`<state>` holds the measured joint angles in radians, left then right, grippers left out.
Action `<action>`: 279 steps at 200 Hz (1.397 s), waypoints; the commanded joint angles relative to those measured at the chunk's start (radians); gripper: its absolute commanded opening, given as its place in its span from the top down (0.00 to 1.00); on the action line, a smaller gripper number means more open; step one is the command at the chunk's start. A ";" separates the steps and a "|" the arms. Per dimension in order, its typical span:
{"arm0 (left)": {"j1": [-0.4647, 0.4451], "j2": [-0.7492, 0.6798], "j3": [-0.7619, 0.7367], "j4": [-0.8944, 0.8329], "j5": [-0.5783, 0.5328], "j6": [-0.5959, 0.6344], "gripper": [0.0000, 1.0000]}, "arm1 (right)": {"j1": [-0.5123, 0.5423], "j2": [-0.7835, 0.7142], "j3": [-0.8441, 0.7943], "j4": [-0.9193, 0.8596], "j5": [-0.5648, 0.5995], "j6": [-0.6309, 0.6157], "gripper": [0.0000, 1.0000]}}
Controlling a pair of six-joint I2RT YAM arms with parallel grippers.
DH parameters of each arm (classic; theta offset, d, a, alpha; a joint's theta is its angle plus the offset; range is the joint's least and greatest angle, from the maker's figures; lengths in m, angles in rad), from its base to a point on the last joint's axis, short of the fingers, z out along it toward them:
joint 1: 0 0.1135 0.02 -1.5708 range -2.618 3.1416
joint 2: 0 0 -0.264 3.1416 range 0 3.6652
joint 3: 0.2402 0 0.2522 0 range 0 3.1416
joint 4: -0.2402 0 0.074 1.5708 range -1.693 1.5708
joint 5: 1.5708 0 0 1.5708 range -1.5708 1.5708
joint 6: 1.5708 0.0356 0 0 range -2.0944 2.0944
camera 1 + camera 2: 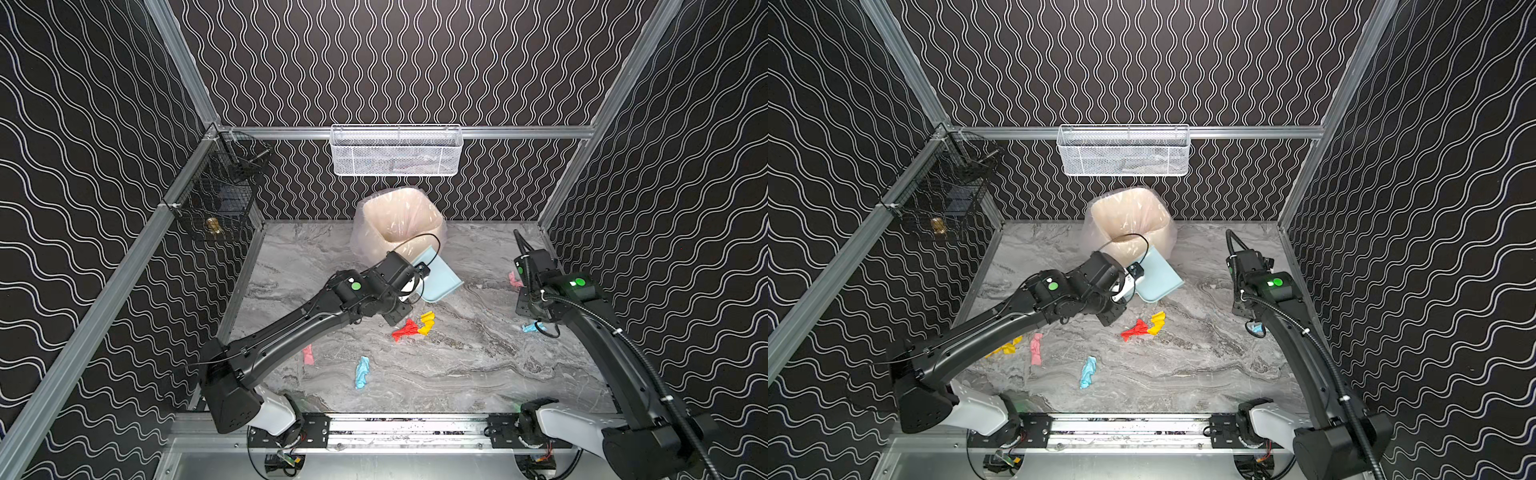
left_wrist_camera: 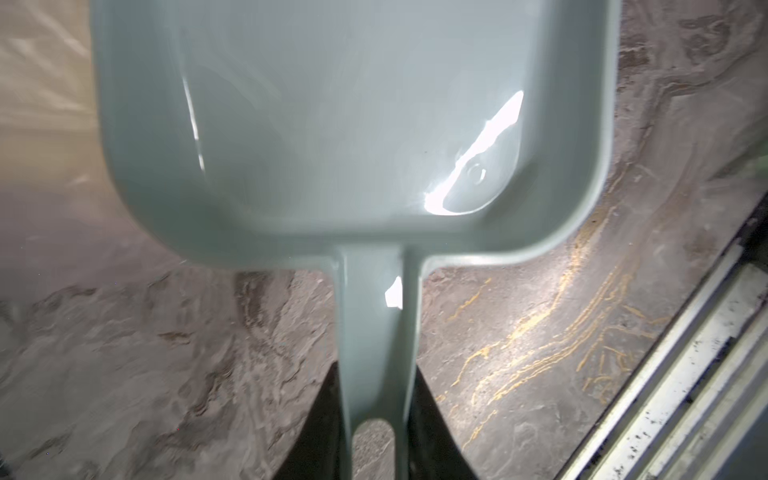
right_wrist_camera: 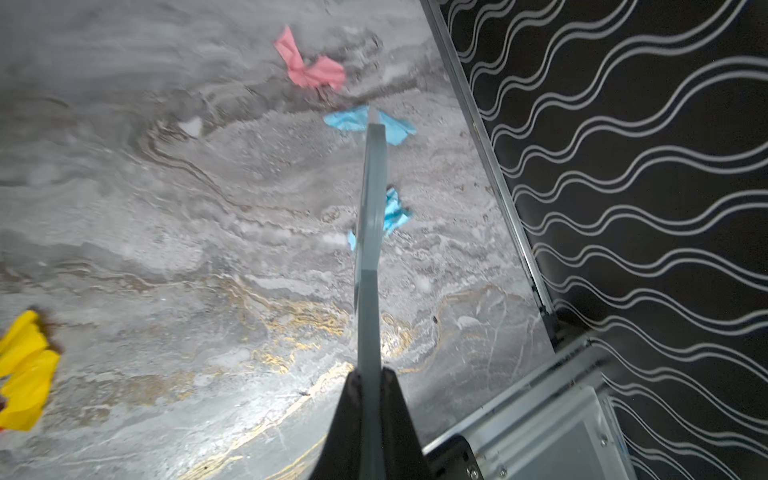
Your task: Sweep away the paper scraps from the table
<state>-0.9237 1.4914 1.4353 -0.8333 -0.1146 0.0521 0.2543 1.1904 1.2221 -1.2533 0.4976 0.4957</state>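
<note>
Several paper scraps (image 1: 1136, 328) are lying scattered over the table (image 1: 478, 374). Near its middle we are seeing a red scrap (image 1: 405, 331) touching a yellow scrap (image 1: 427, 323). A light blue scrap (image 1: 362, 372) is lying toward the near edge. A pink scrap (image 1: 1036, 349) is lying toward the left edge, just beside a second yellow scrap (image 1: 1007, 347) that the left arm (image 1: 984, 332) is partly covering. Along the right edge, another pink scrap (image 3: 311, 68) is lying toward the far corner, with two more light blue scraps (image 3: 349, 118) near it.

The left gripper (image 2: 374, 374) is clenching the handle of the pale blue dustpan (image 1: 440, 278), its black fingers (image 2: 428, 424) pressing on both sides of that handle. The dustpan is tilting just in front of the lined bin (image 1: 399, 220), which is standing at the middle of the far edge. We cannot tell whether the pan's lip is touching the table.

The right gripper (image 3: 370, 374) is clamping the brush (image 3: 370, 208) tight, close to the right edge. We are seeing the brush edge-on, reaching out over the two light blue scraps. Whether it is touching them, we cannot tell.
</note>
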 commanded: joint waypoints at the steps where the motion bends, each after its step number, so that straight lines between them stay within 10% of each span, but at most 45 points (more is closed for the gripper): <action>1: -0.020 0.025 -0.022 0.098 0.127 -0.017 1.00 | 0.002 -0.009 -0.008 -0.081 0.058 0.105 1.00; 75: -0.033 0.093 -0.081 0.174 0.219 0.015 1.00 | -0.054 0.067 -0.013 -0.096 0.159 0.152 1.00; 151: -0.040 0.105 -0.140 0.194 0.243 0.032 1.00 | -0.181 0.123 -0.087 0.095 0.011 0.005 1.00; 279: -0.060 0.110 -0.222 0.195 0.250 0.008 1.00 | -0.072 0.175 -0.029 0.046 -0.159 -0.084 1.00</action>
<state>-0.9821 1.5997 1.2247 -0.6464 0.1230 0.0597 0.1482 1.3602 1.1748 -1.1652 0.3740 0.4274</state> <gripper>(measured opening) 0.225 0.088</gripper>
